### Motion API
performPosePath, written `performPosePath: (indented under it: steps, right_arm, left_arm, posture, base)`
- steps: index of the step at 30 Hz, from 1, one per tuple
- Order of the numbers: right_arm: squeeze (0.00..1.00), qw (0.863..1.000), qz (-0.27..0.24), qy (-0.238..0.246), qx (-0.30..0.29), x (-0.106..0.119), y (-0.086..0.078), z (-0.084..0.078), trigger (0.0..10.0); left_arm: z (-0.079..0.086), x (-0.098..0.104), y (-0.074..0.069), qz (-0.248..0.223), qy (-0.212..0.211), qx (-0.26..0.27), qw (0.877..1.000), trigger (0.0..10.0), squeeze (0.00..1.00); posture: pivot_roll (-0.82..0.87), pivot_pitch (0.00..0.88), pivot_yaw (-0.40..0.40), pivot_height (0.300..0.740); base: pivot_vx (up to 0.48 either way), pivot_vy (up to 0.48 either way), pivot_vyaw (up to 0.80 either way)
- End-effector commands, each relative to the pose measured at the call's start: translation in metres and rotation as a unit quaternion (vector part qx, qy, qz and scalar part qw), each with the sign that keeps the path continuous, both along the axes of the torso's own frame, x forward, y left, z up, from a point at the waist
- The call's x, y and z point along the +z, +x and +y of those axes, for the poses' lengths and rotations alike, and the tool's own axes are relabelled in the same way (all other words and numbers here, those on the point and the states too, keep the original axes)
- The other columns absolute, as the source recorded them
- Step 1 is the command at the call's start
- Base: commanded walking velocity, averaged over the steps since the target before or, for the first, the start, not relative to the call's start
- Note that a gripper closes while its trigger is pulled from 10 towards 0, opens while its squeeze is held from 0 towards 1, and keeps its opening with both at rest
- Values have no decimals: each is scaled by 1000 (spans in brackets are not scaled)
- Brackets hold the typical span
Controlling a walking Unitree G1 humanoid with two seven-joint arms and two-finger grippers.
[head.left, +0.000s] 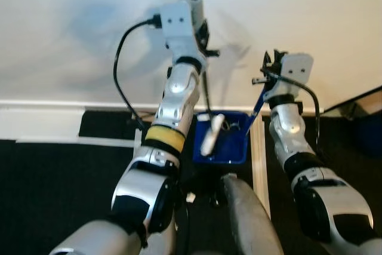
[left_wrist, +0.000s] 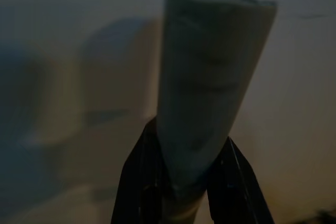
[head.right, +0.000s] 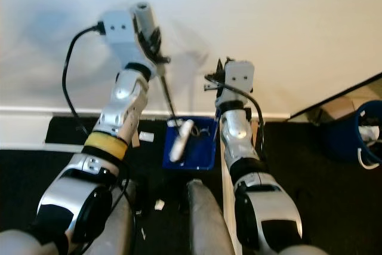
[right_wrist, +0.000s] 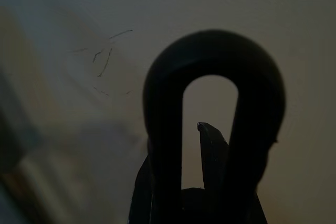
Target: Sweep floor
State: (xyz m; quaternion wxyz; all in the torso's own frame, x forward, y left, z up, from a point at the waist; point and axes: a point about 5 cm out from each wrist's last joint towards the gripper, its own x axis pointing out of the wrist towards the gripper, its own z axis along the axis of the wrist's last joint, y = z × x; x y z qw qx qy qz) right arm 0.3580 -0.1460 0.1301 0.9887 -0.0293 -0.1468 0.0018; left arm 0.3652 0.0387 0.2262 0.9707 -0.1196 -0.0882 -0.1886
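My left gripper [head.left: 200,27] is raised before the white wall, shut on the pale grey handle [left_wrist: 210,77] of a brush. Its thin black rod [head.left: 206,95] runs down to a blue dustpan [head.left: 234,150] on the dark floor by the baseboard. The brush's white oblong head [head.left: 211,135] lies in the pan, along with small bits. My right gripper [head.left: 271,68] is shut on the black loop [right_wrist: 210,61] atop the dustpan's blue stick [head.left: 257,109].
Small white scraps [head.right: 159,205] lie on the black floor near my legs [head.left: 250,213]. A white strip [head.left: 258,159] runs along the floor right of the pan. At the far right stands a blue bin [head.right: 365,132] beside a cardboard box [head.right: 337,109].
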Motion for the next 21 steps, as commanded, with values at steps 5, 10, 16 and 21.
performPosePath:
  steps: [5,10,16,21]
  right_arm:
    - [0,995,100,13,-23,-43,-14,-11,10000]
    - [0,995,101,13,-14,-42,-14,-7,10000]
    - [0,995,101,13,-1,-44,-15,-1,10000]
    - [0,995,102,8,8,-46,-17,3,10000]
  left_arm:
    - [53,2,1,-21,129,-53,990,10000,0]
    - [126,-4,4,-14,278,-24,960,10000,0]
    - [183,-8,-3,-6,343,36,938,10000,0]
    - [202,-21,-7,-7,318,60,946,10000,0]
  posture:
    - [70,337,-43,740]
    - [68,338,-45,740]
    - [74,334,-45,740]
    - [65,337,-45,740]
  base:
    - [0,0,0]
    - [0,0,0]
    - [0,0,0]
    - [0,0,0]
